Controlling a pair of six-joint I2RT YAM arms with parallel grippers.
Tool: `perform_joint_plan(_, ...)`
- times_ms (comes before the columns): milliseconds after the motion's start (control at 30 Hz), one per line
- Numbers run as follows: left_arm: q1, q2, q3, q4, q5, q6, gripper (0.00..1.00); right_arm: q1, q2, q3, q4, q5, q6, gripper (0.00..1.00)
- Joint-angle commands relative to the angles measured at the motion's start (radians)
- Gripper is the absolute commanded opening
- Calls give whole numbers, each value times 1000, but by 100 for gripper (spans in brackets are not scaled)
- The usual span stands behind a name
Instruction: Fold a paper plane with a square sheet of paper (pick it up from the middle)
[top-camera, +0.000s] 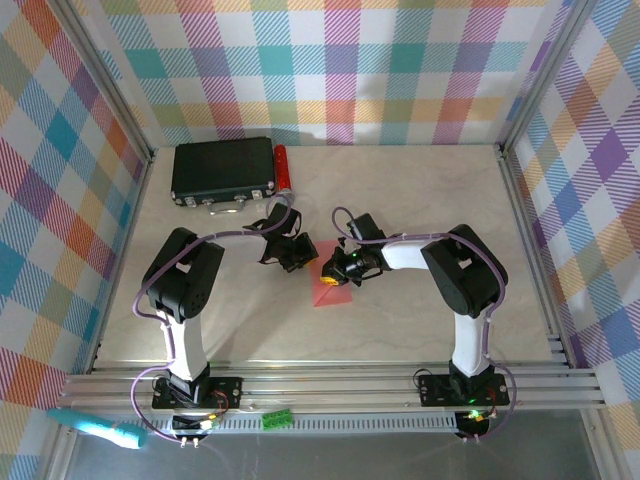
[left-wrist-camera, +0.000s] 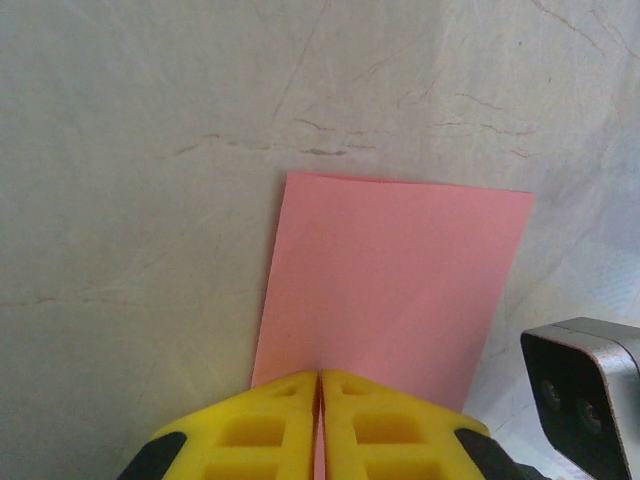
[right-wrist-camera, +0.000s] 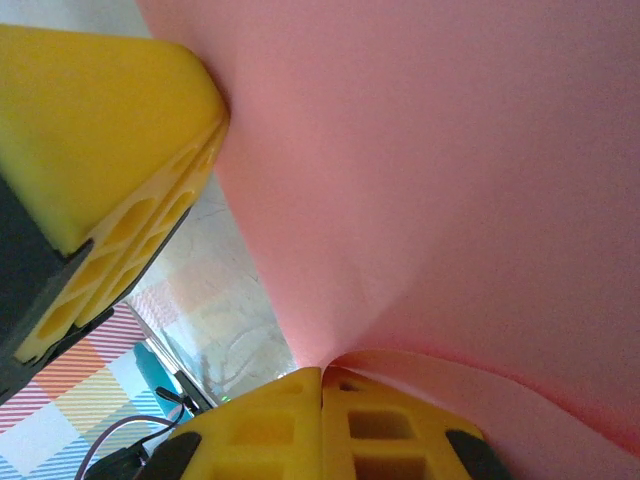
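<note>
Thin pink-red square sheet of paper (left-wrist-camera: 390, 280) is clamped in right gripper (right-wrist-camera: 322, 385), its edge curling up, probably to start a fold.

Pink sheet (left-wrist-camera: 390, 290), thin, plain, rectangular outline from left wrist cam, mid bench (left-wrist-camera: 150, 200). Mostly flat. One edge under left end effector (left-wrist-camera: 318, 385), another part curls up, pinched in right end effector (right-wrist-camera: 322, 380).
</note>
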Motion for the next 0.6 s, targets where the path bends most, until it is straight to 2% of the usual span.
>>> perform_joint_plan(0,7,24,-19,-52,6,15,11,6,18,-4,14,12,3,3)
perform_joint_plan(567,7,24,-23,-51,13,16,11,5,37,16,-20,-23,-58,3)
